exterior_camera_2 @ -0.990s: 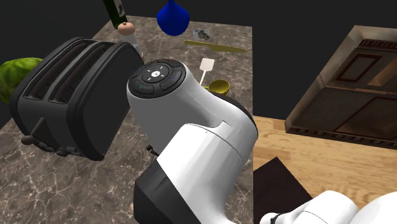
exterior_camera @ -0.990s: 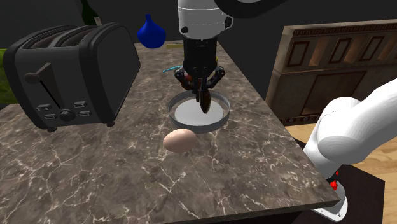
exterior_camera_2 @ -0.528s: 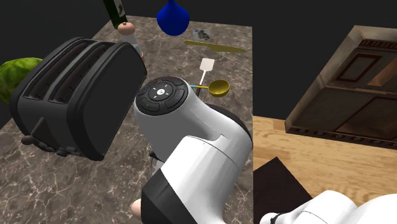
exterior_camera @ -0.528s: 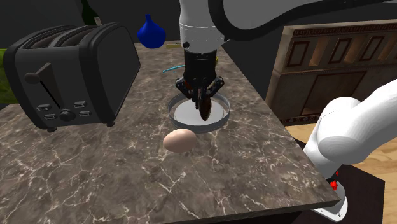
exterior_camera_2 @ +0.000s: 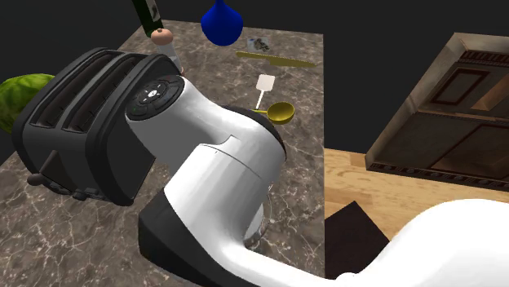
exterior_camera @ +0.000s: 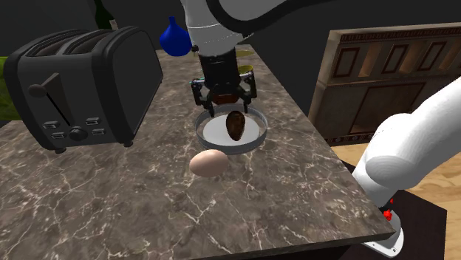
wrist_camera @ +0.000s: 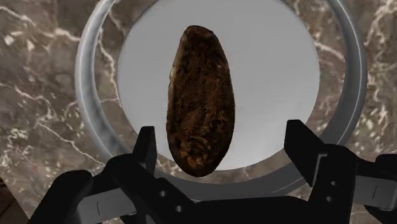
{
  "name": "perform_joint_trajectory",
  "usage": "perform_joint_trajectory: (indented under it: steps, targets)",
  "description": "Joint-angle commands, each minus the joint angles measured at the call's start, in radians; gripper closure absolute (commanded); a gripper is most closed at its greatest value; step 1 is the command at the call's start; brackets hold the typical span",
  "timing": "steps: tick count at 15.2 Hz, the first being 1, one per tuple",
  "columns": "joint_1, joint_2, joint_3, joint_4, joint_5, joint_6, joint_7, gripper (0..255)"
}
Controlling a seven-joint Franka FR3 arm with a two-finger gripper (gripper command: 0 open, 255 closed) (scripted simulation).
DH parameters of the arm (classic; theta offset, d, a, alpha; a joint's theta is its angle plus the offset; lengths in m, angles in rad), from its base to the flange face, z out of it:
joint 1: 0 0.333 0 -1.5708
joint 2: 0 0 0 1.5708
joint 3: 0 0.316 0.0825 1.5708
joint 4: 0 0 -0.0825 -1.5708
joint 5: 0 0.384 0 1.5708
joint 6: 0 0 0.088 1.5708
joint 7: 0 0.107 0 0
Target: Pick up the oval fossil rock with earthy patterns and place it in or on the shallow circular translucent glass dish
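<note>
**Rock lies in dish, gripper open above it**

At the shoulder view's lower right, the white arm rises from its stand (exterior_camera: 390, 235) and reaches over a dark marble counter (exterior_camera: 133, 214). A pale egg (exterior_camera: 209, 162) sits on the counter just in front of the dish (exterior_camera: 200, 131), close to its rim. The dish is a shallow grey-rimmed circle with a pale floor. The rock (exterior_camera: 236, 125), a mottled brown oval, lies inside it.

From the wrist, the rock (wrist_camera: 198, 98) stretches lengthwise across the floor of the dish (wrist_camera: 89, 76), its near end close to the rim.

The gripper (exterior_camera: 225, 105) hangs just above the dish, its black fingers (wrist_camera: 146, 141) spread wide and clasping nothing. The rock sits below and between them, nearer one finger.

Beyond, at the shoulder view's left, stands a black toaster (exterior_camera: 81, 85), and a blue vase (exterior_camera: 174, 38) sits at the counter's far end. The second exterior view adds a gold spoon (exterior_camera_2: 280, 112) and a white spatula (exterior_camera_2: 265, 85) behind the arm.
</note>
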Motion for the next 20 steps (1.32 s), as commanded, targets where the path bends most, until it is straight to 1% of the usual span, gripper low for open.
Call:
perform_joint_trajectory:
  steps: [1, 2, 4, 10, 17, 18, 20]
  targets:
    - [-0.065, 0.183, 0.075, 0.203, -0.127, -0.211, 0.162, 0]
    - [-0.076, 0.265, 0.103, 0.289, -0.178, -0.299, 0.229, 0]
    - [-0.069, 0.247, 0.087, 0.246, -0.171, -0.271, 0.222, 0]
    - [-0.071, 0.201, 0.071, 0.134, -0.153, -0.193, 0.203, 0]
    - [-0.071, 0.201, 0.071, 0.134, -0.153, -0.193, 0.203, 0]
    - [-0.071, 0.201, 0.071, 0.134, -0.153, -0.193, 0.203, 255]
    - [-0.071, 0.201, 0.071, 0.134, -0.153, -0.193, 0.203, 255]
